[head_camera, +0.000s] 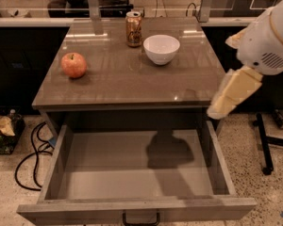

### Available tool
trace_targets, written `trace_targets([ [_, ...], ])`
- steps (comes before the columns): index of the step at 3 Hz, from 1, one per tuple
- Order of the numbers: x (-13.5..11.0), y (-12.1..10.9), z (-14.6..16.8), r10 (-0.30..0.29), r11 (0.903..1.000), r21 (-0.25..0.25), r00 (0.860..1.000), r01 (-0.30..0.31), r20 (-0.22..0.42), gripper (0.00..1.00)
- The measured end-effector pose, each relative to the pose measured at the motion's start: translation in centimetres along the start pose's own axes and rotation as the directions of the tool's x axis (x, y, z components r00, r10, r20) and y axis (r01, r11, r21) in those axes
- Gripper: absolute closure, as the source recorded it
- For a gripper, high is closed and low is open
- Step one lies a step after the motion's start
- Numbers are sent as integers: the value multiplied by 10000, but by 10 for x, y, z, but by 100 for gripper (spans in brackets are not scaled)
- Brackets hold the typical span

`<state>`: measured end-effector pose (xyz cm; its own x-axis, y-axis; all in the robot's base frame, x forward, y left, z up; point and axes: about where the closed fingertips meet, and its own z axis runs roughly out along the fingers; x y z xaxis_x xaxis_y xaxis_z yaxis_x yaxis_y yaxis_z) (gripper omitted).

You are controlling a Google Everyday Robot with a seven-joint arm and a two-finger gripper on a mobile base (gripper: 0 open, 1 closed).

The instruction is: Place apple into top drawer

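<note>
The apple (73,65) rests upright, stem up, on the left side of the table (132,86), about midway between the table's rear and front edges. It sits on the table surface and nothing touches it.

The top drawer (108,178) is pulled fully out from the table's front, below the table surface. Its flat bottom is bare apart from a dark shadow (169,150) right of centre. A small dark handle (140,219) is fixed at the middle of the drawer front. The apple is not in the drawer.

The gripper (224,102) hangs in the air just off the table's front right corner, above the drawer's right side wall. It is a pale cream part angled down and to the left from the white arm housing (269,41). The gripper is fully open, and no object can be seen in it. The apple lies well apart from the gripper, on the opposite side of the table and further back.

A copper-coloured drink can (134,28) stands upright at the table's rear centre. A white bowl (161,49) sits upright at the table's rear, right of centre, close beside the can without touching it.

Dark cables (28,159) lie looped on the speckled floor by the table's left side.
</note>
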<state>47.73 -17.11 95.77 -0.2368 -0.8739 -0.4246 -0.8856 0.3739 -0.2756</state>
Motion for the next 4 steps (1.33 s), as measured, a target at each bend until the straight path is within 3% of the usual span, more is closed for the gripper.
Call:
trace_targets([
  [1,-31,3,40,566,9984,-138,9855,-551,1600,0],
  [2,-54,12,82,964,9952,-501,9343,-843,3431,0],
  [3,-84,3,106,1109,9934,-377,8237,-1083,5561,0],
  [4,-110,-32,107,602,9883,557,6992,-1419,7124,0],
])
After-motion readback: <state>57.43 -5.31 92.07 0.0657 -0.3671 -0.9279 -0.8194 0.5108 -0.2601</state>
